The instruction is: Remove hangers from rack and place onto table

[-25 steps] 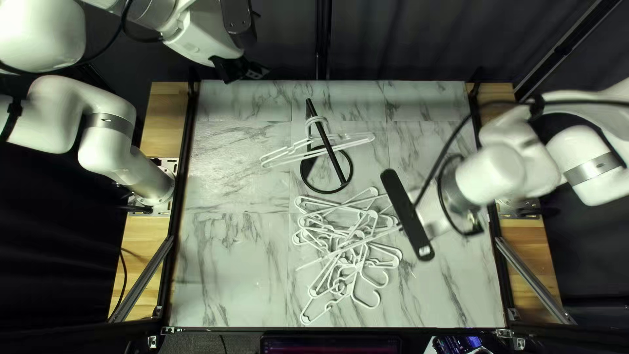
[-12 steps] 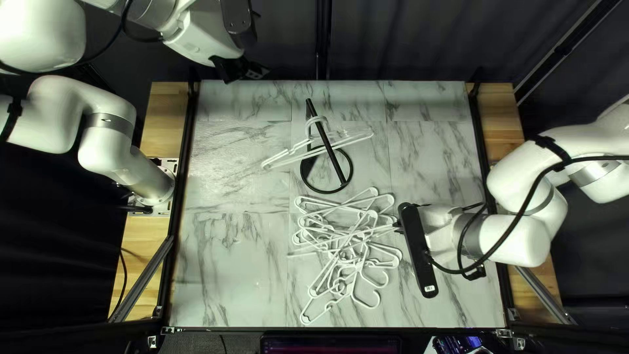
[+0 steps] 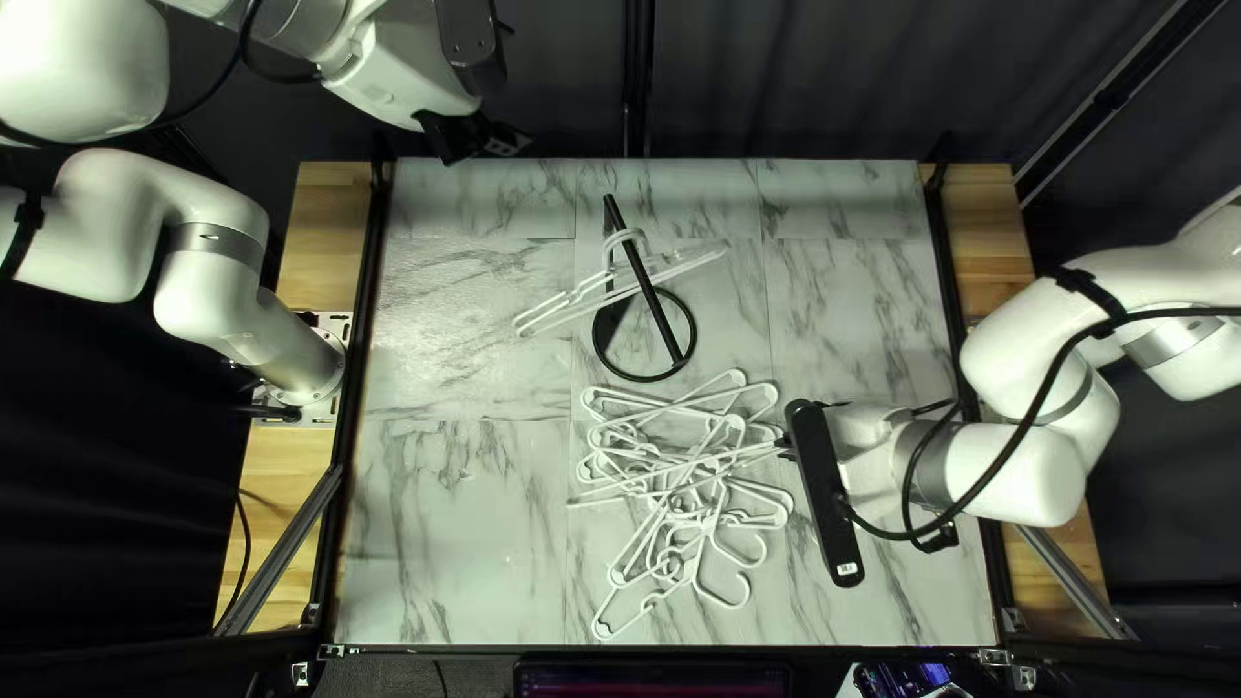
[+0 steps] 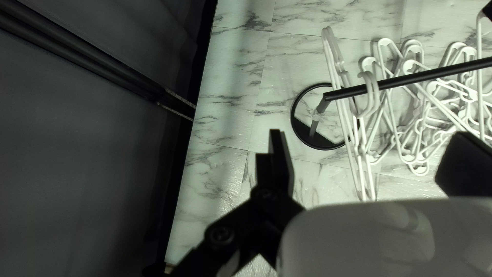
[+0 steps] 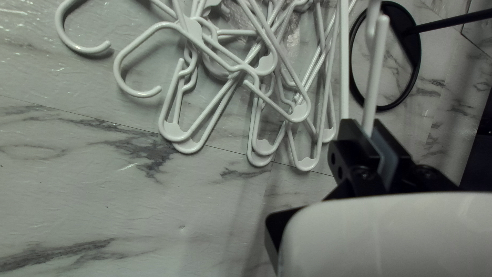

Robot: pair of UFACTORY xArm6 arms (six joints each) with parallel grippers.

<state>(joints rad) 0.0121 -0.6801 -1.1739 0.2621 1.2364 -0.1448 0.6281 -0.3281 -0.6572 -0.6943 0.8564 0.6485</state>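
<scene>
My left gripper (image 3: 481,137) hangs beyond the table's far edge; in the left wrist view the left gripper (image 4: 369,134) is open, nothing between its spread fingers. White hangers (image 3: 556,309) hang on the black rack (image 3: 663,323), ahead of it. Several white hangers (image 3: 741,548) lie tangled in a pile nearer the front. At the pile's right side is my right gripper (image 3: 784,447). In the right wrist view the right gripper (image 5: 367,131) is shut on a white hanger (image 5: 375,82), which extends ahead over the pile. The far parts of the held hanger blend with others.
The right arm's black bar (image 3: 825,491) stands right of the pile. Past the table's near edge are a screen (image 3: 650,680) and other items. Dark curtains (image 3: 802,78) hang behind the far edge, and metal rails (image 3: 278,549) flank the table.
Over the last second my right gripper has turned almost on the spot, its held hanger turning with it. On the rack the hangers have swayed slightly. My left arm has stayed still.
</scene>
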